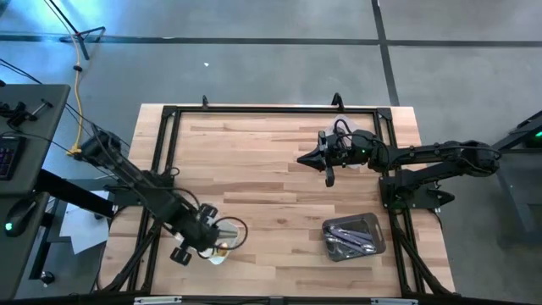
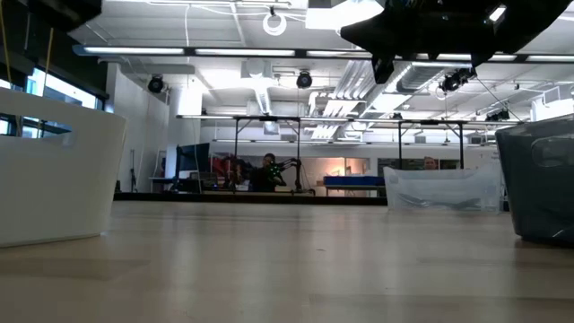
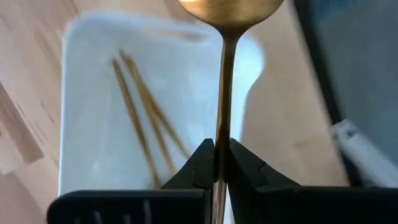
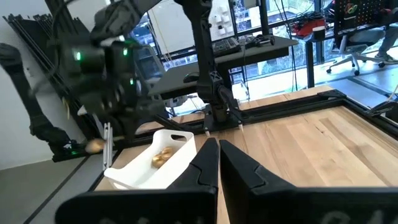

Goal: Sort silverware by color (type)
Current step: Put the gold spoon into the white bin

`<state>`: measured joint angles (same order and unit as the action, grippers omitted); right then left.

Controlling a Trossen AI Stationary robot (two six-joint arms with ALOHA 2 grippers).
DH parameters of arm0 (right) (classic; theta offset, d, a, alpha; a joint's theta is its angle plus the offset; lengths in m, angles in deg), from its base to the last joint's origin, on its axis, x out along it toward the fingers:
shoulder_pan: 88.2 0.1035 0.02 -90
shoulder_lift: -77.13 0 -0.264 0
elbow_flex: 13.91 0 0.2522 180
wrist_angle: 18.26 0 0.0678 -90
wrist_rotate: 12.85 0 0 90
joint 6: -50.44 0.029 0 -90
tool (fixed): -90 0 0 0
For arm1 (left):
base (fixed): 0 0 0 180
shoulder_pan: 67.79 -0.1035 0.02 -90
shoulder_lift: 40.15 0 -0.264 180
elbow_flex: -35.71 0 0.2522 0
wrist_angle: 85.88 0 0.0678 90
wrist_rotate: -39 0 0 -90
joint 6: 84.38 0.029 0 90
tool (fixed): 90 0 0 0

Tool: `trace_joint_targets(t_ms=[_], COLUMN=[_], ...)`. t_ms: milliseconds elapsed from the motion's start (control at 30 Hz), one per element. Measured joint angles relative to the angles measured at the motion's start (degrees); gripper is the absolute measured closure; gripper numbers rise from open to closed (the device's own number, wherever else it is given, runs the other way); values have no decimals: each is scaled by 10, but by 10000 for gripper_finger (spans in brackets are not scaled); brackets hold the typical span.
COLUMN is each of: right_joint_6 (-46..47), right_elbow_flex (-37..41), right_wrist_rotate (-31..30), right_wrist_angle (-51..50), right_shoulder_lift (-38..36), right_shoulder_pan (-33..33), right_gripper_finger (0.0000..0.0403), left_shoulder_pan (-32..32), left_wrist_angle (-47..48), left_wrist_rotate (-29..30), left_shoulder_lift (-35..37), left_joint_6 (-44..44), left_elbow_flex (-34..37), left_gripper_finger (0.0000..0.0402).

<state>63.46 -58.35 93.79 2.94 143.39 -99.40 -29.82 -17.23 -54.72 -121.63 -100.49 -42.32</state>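
In the left wrist view my left gripper (image 3: 222, 163) is shut on a gold spoon (image 3: 225, 81) whose bowl (image 3: 230, 7) points away from the fingers. It hangs over a white tray (image 3: 93, 81) that holds several gold utensils (image 3: 140, 115). From above, this gripper (image 1: 216, 240) and the tray (image 1: 220, 256) sit at the table's near-left edge. My right gripper (image 4: 218, 157) is shut and holds nothing. It hovers high over the table's far-right part (image 1: 309, 158). Silver utensils (image 1: 349, 239) lie in a grey tray (image 1: 377, 227) near right. My left gripper pinches the gold spoon's handle (image 3: 222, 134) between its two fingers, which lie along the handle. The spoon is lifted clear above the white tray, and its bowl reaches out beyond the fingertips.
The low view shows the white tray's wall (image 2: 54, 179) at left, a dark grey tray (image 2: 538, 184) at right and a clear tray (image 2: 444, 190) farther back. A black frame (image 1: 254, 110) borders the wooden tabletop (image 1: 254, 178). Bare wood lies between the trays.
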Motion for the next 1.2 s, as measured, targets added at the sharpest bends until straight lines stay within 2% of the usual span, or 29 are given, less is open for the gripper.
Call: trace_joint_targets(t_ms=[133,267,367,633,867,1200], right_joint_6=[0,0,-2,-3,-17,-21], right_elbow_flex=[0,0,0,0,0,0], right_wrist_rotate=[0,0,0,0,0,0], right_wrist_angle=[0,-1,-7,-25,-26,-26], right_shoulder_lift=[0,0,0,0,0,0], right_shoulder_pan=[0,0,0,0,0,0], right_gripper_finger=[403,403,403,403,403,403], left_shoulder_pan=[-12,-36,-62,-97,-98,-99], left_wrist_angle=[26,58,43,21,20,6], left_wrist_rotate=[0,-9,-39,-72,-80,-87], left_shoulder_lift=[-41,-63,-62,-63,-74,-143], left_joint_6=[21,-5,-18,-36,-48,-44], left_elbow_flex=[0,3,19,36,36,36], left_gripper_finger=[394,394,394,394,394,394])
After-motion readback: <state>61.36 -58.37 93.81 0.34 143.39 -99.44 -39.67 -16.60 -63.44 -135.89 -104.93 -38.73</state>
